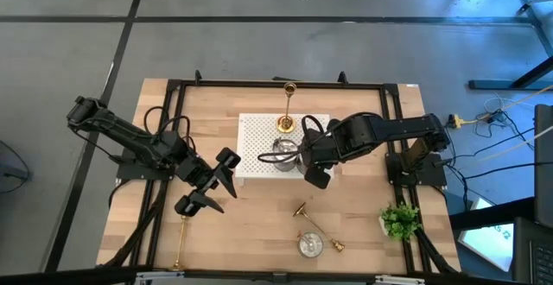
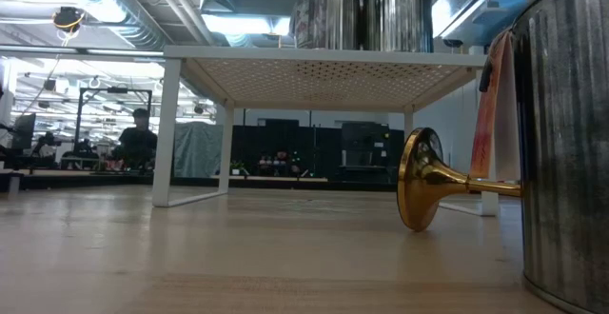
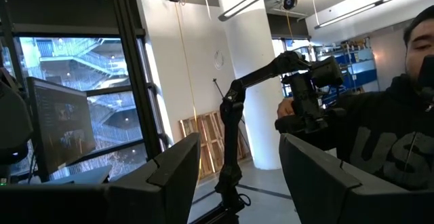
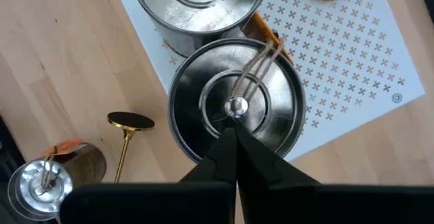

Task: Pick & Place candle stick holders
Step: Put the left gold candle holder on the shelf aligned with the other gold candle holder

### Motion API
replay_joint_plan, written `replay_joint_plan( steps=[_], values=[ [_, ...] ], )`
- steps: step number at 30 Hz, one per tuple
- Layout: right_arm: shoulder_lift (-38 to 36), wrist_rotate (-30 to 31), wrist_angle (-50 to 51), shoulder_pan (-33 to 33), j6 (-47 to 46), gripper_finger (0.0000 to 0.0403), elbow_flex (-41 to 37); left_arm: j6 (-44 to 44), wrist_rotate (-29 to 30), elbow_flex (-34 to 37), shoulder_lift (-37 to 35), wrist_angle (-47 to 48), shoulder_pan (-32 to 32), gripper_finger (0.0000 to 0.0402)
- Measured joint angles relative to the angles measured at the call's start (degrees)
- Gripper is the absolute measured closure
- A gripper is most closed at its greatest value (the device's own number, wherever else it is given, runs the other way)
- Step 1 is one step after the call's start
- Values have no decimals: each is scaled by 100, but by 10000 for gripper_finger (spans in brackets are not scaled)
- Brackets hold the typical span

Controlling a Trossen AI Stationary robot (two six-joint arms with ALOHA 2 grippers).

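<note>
The white perforated stand (image 1: 259, 138) is at the table's middle. On it stand one gold candlestick (image 1: 286, 123) and two silver holders (image 4: 196, 0) (image 4: 234, 108). My right gripper (image 4: 234, 134) is shut, pointing down over the nearer silver holder, by the stand's near right corner (image 1: 315, 168). A second gold candlestick (image 1: 315, 224) and the third silver holder (image 1: 311, 246) lie near the front edge. A third gold candlestick (image 1: 181, 242) lies at the front left. My left gripper (image 1: 210, 190) is open and empty, left of the stand, and looks out into the room. My right gripper's shut fingertips (image 4: 227, 146) stand right beside the centre pin (image 4: 235, 106) of the nearer silver holder, coming from above. I cannot tell whether they touch it. The holder sits upright on the stand, as the low view (image 2: 400, 9) shows.
A small green plant (image 1: 399, 220) stands at the front right. A black frame (image 1: 173, 86) runs round the table's edge. In the low view the lying candlestick's base (image 2: 419, 181) and the front silver holder (image 2: 571, 143) are close. A person (image 3: 393, 136) shows beyond the table.
</note>
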State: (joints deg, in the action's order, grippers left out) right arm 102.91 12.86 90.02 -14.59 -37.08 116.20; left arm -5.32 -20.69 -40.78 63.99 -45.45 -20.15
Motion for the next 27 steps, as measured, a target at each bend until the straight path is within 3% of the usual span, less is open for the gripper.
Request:
replay_joint_plan(
  steps=[17,27],
  values=[
    [0,-102,0,12,-16,402,-4,2,0,0,0,0,-1,203],
    [0,730,-45,-85,664,403,69,-15,0,-1,0,0,-1,203]
  ],
)
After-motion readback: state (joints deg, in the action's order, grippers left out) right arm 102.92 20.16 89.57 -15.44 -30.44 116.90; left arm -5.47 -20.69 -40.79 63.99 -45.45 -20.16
